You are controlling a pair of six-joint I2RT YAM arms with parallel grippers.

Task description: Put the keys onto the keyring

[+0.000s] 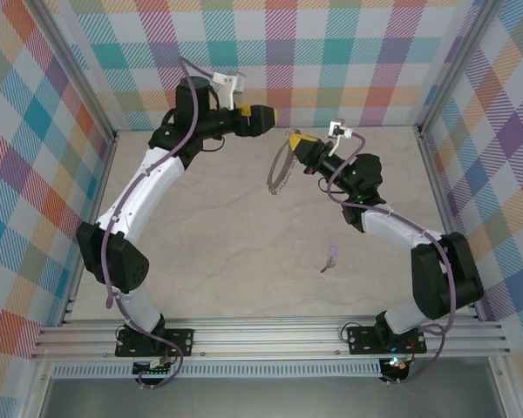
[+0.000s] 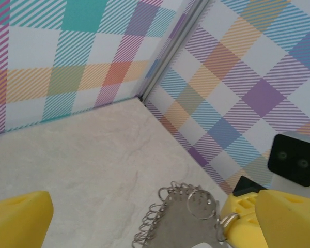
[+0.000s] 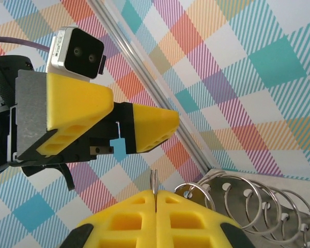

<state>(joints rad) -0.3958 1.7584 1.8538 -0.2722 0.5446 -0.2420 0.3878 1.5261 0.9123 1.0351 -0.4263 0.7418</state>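
My right gripper (image 1: 294, 139) pinches the keyring (image 1: 281, 177) (at its rim); my left gripper (image 1: 268, 115) gapes wide, the key (image 1: 330, 258) well apart.

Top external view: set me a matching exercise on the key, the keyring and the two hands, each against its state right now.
Things:
1. key
2. keyring
3. left hand
4. right hand

States:
A. shut
B. lying loose on the table
C. open
D. pinched in a hand

Pairs: 1-B, 2-D, 3-C, 4-A.
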